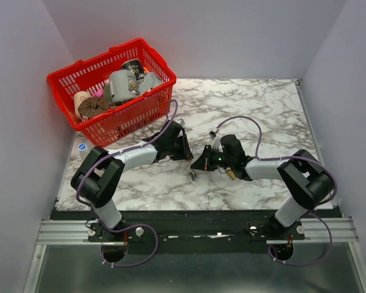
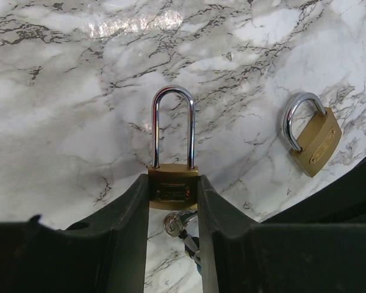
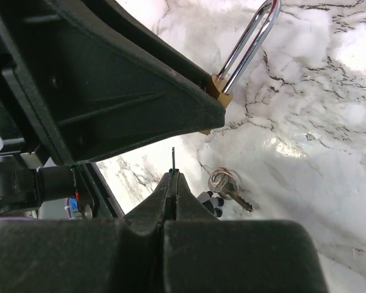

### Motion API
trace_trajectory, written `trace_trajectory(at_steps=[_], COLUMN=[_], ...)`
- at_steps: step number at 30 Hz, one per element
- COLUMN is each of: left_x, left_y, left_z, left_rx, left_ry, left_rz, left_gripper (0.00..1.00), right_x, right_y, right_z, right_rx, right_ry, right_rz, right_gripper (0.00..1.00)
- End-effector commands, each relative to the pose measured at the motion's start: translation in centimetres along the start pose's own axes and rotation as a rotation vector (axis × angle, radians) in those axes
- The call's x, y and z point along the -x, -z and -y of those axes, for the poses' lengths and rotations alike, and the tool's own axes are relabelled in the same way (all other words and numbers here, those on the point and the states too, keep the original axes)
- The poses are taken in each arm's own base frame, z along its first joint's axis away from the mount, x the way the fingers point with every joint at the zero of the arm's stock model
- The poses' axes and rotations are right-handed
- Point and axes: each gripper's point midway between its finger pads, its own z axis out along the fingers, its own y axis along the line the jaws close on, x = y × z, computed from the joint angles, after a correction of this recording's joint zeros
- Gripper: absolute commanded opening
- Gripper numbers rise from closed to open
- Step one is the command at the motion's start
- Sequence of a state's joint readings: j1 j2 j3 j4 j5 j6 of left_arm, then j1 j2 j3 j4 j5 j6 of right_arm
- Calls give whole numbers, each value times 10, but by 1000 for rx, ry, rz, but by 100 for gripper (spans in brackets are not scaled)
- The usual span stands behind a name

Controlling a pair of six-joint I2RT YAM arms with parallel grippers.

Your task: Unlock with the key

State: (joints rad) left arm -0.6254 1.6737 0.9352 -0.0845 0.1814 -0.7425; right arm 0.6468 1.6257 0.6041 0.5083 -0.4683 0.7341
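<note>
Left wrist view: my left fingers [image 2: 125, 232] clamp brass body of long-shackle padlock [image 2: 172, 190], shackle pointing away from them. Right of it, apart, second padlock [image 2: 311, 139] lies flat on table [image 2: 67, 91]. Just below held padlock's base, key ring [image 2: 172, 224] on table.

Right wrist view adds what left cannot: my right fingers [image 3: 149, 210] pressed together on key [image 3: 172, 160]. Only thin blade edge pokes out, head hidden, tip short of held padlock's underside.

Top view: arms hide most of held padlock, but not key ring. Only this view shows red basket [image 1: 113, 91], well apart from padlock.
</note>
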Motion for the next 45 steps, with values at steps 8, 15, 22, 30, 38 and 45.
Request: trace_trajectory(at_steps=[8, 15, 22, 30, 38, 45], left_x=[4, 3, 3, 2, 3, 2], left_y=[9, 9, 8, 8, 9, 8], left_z=[15, 15, 16, 16, 15, 13], left_rx=[-55, -54, -55, -54, -52, -38], left_ry=[-7, -8, -9, -10, -10, -13], left_rz=[24, 21, 20, 18, 22, 25], left_gripper=[0, 0, 0, 0, 0, 0], right_x=[9, 13, 12, 14, 23, 26], right_y=[-14, -19, -21, -24, -19, -17], right_z=[5, 11, 19, 24, 28, 36], right_rx=[-12, -37, -64, -80, -107, -139], right_ry=[7, 5, -8, -16, -30, -52], right_rz=[29, 42, 44, 53, 95, 119], right_gripper=[1, 1, 1, 1, 1, 1])
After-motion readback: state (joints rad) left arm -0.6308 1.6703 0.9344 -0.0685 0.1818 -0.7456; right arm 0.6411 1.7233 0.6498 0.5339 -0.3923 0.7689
